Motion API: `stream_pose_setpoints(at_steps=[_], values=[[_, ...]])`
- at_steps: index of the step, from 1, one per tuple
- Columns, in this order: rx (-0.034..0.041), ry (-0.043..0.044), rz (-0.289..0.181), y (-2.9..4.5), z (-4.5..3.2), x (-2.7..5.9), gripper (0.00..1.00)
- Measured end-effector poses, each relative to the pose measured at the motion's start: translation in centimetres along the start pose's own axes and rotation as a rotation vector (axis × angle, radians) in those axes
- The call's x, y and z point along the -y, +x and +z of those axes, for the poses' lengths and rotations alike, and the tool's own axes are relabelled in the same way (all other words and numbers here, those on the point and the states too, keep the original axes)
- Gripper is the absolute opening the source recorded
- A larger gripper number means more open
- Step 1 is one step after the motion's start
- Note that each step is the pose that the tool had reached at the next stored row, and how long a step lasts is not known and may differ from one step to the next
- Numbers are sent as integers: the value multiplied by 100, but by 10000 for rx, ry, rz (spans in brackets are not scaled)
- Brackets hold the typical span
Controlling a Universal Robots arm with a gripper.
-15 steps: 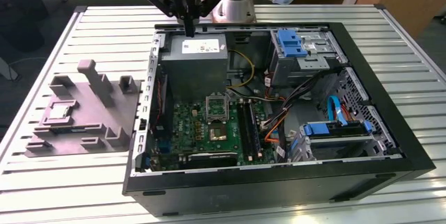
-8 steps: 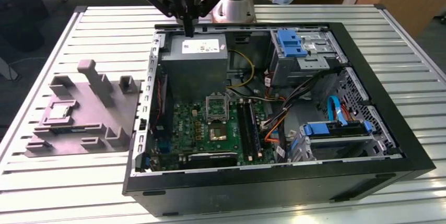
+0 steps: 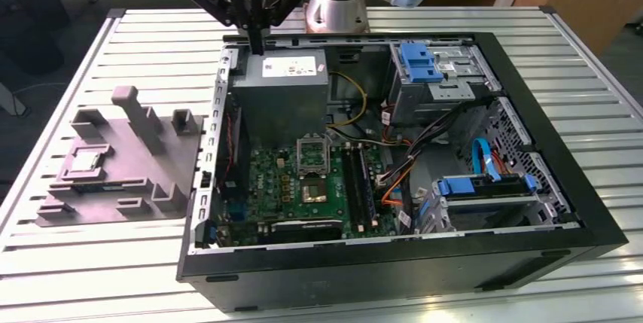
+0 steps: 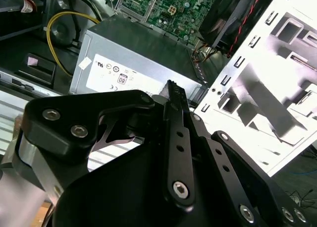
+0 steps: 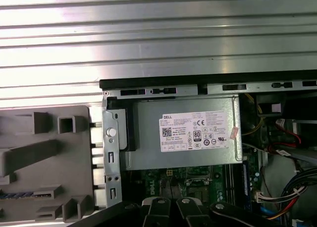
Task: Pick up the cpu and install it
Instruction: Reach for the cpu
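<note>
The cpu, a small silvery square, lies in a recess of the grey moulded tray on the exterior view's left, beside the open computer case. My gripper hangs over the case's far wall, above the grey power supply, well away from the cpu. Its dark fingers are shut with nothing between them. In the first wrist view the gripper points over the power supply, with part of the tray alongside. The silver-framed socket sits on the green motherboard.
The case stands on a slatted metal table. Inside it are drive bays with blue clips, a second blue-clipped bay, loose cables and long memory sticks. The arm's base rises behind the case.
</note>
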State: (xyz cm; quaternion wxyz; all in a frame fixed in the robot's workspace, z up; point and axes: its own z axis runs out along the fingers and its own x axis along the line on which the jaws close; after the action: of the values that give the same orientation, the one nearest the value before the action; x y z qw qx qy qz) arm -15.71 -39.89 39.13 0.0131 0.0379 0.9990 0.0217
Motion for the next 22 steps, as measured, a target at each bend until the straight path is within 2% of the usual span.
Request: stream_pose_setpoints(at_steps=[7,9,13,15,20,22], values=[[0,0,0,13,0,1,11],[0,0,0,40,5,3,11],[-1,1,0,40,5,3,11],[-1,1,0,73,10,6,11],[0,0,0,83,11,7,11],[0,0,1,158,39,14,11]])
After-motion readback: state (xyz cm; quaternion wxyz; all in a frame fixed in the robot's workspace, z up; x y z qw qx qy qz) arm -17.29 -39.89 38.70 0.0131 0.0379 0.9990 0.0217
